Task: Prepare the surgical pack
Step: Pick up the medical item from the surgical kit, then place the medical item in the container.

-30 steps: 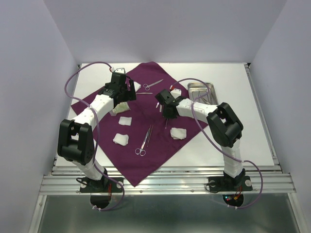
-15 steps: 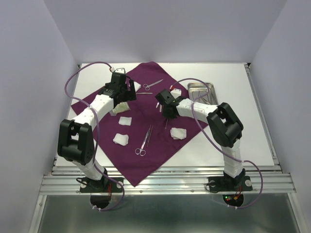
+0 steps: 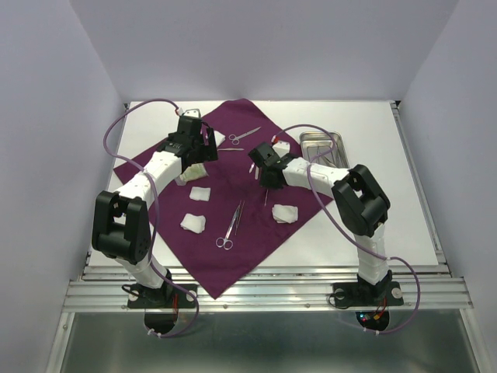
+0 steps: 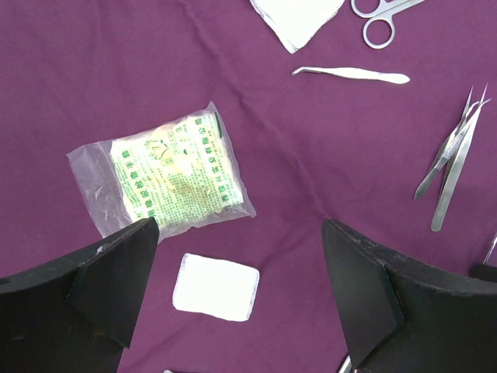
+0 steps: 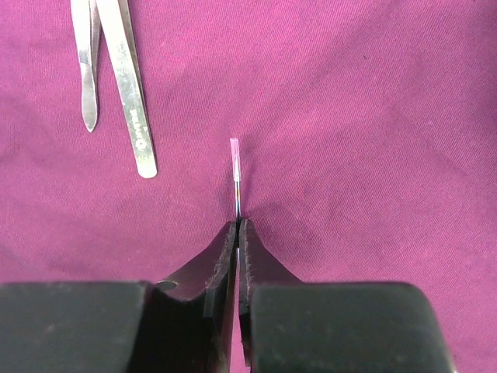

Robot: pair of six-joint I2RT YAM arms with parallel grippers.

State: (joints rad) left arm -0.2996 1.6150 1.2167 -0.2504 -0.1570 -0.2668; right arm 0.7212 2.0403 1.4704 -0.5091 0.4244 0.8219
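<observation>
The deep-purple cloth [image 3: 256, 229] lies spread on the table, with the steel tray [image 3: 323, 148] beside its right corner. My right gripper [image 5: 236, 225] is shut on a thin steel instrument [image 5: 234, 167] seen edge-on, its tip down at the cloth. Two tweezers [image 5: 128, 101] lie to its upper left. My left gripper [image 4: 237, 287] hovers open above a white gauze pad [image 4: 216, 286], with a green-printed plastic packet [image 4: 169, 177] just beyond. On the cloth lie scissors [image 3: 245, 135], long forceps [image 3: 231, 225] and more gauze [image 3: 192, 223], [image 3: 285, 212].
White tabletop [image 3: 388, 202] shows to the right of the cloth and round the tray. A single tweezer [image 4: 351, 74] and another gauze piece [image 4: 299, 19] lie near the scissors. Grey walls close in the back and both sides.
Almost nothing has moved; the right arm's elbow shifted very slightly. The left arm holds still.
</observation>
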